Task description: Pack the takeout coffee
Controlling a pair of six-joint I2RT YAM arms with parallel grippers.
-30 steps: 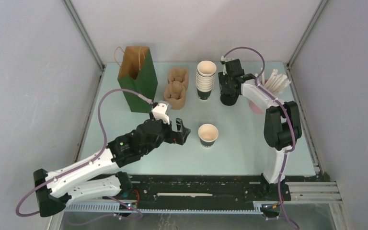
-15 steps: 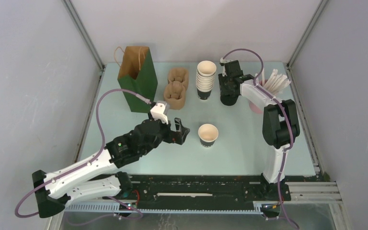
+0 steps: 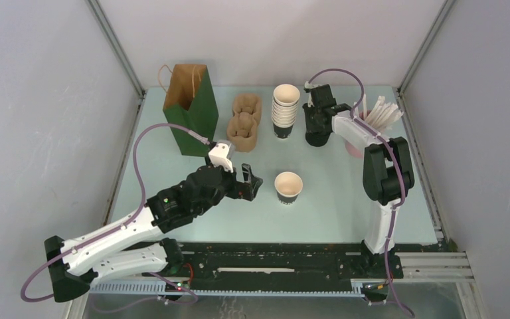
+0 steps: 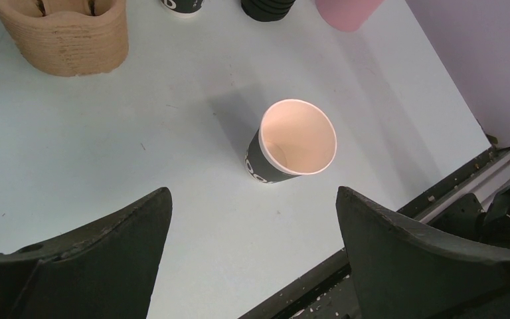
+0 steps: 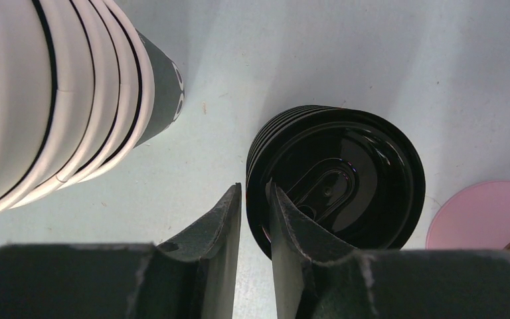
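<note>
Over the last second the left arm has barely shifted, while the right gripper (image 5: 254,193) has narrowed its fingers about the rim of the top lid (image 5: 352,179) on the lid stack (image 5: 263,129). Whether they pinch it yet I cannot tell. Fetching the lid seems under way and packing not begun.

From the left, the green bag (image 3: 190,109) stands open, its inside unseen. A two-cup cardboard carrier holds no cups. The left gripper (image 3: 252,183) gapes wide and empty, just beside the coffee cup (image 3: 288,187), which stands lidless and empty mid-table. Behind are the cup stack (image 3: 285,109) and a pink holder (image 5: 485,212) of white sticks.
</note>
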